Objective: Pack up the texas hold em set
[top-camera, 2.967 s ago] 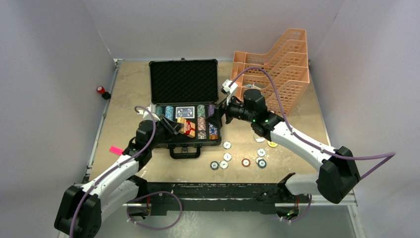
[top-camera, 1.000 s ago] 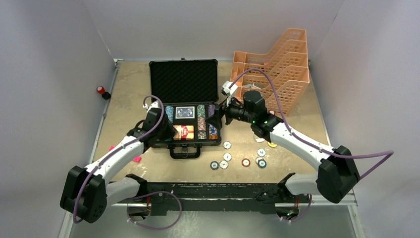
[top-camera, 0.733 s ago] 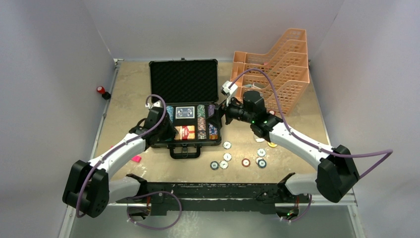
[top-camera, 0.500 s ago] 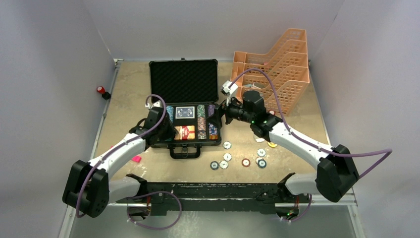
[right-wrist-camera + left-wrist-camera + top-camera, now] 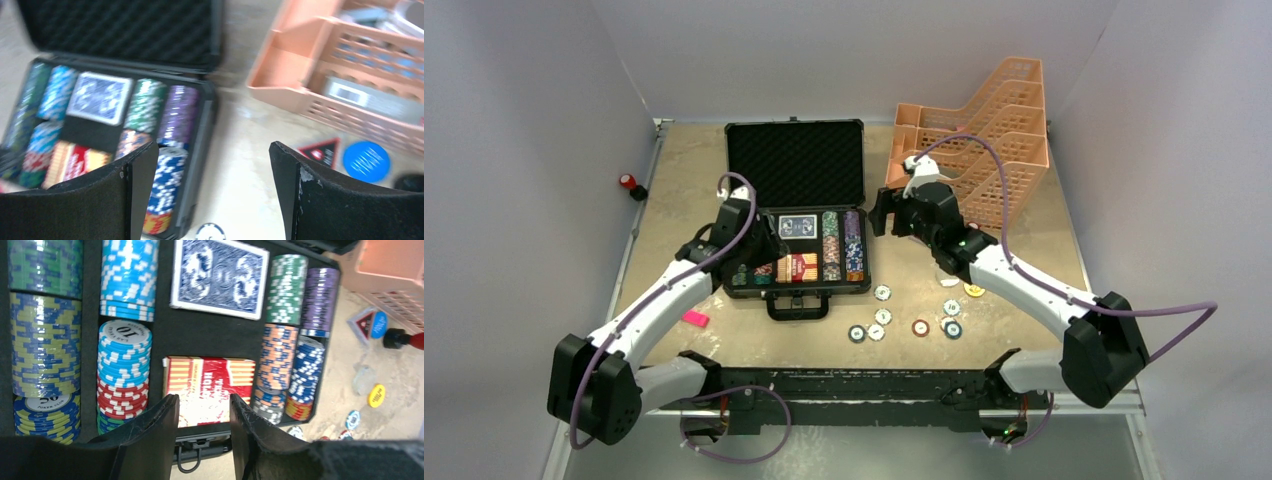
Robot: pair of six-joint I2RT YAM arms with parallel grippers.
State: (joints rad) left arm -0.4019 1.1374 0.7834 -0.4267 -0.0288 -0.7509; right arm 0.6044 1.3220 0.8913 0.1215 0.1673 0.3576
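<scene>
Briefcase, open at mid-surface, lid upright: chip rows, blue deck and red deck seated in the tray, so packing looks mostly done. Outstanding: several loose chips and a yellow button lying in front of the case's right corner, then the lid to close. Left fingers part-open and empty, hovering over the tray's near edge by the red deck; right fingers spread wide, empty, just off the case's right side.
</scene>
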